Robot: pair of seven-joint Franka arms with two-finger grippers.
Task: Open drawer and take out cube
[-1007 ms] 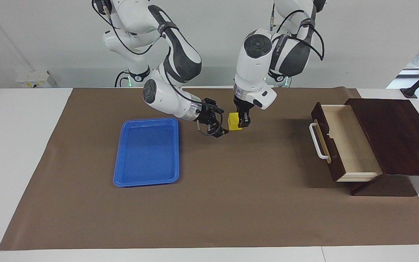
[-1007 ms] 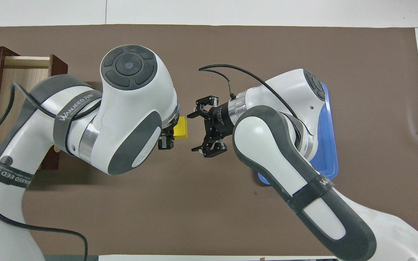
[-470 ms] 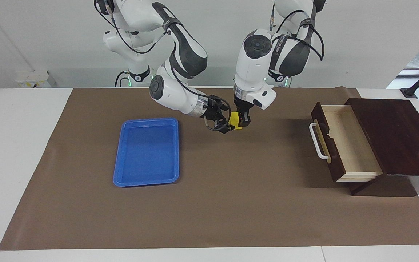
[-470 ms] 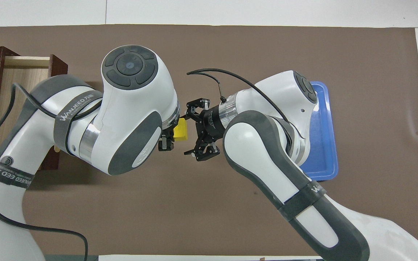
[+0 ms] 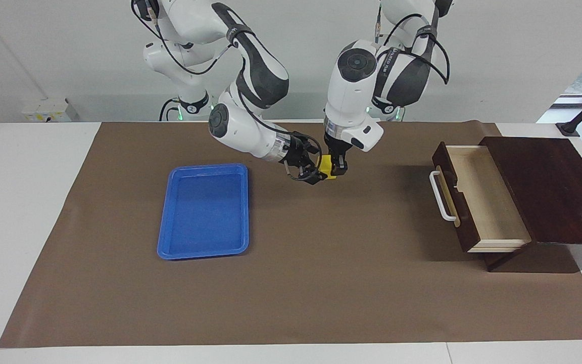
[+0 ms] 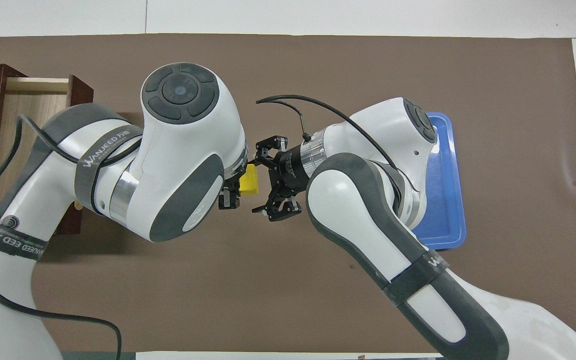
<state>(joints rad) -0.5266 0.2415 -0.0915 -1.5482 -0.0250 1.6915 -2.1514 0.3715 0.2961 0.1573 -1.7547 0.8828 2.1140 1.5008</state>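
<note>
We judge the cube [image 5: 327, 168] to be light, stiff and smooth-faced, small enough to slip if pinched near an edge; the safest hold is across two flat faces that lie over against each other, leaving the other pair free. It hangs in the air over the brown mat [image 5: 321, 283], between the blue tray [image 5: 203, 211] and the open drawer [image 5: 478, 197], which looks bare inside. The left end effector [image 5: 335, 171] points down and is clenched on the cube from above. The right end effector [image 5: 316, 174] comes in sideways, its fingers set around the cube's free faces; they do not press on it yet but stand just off it.
</note>
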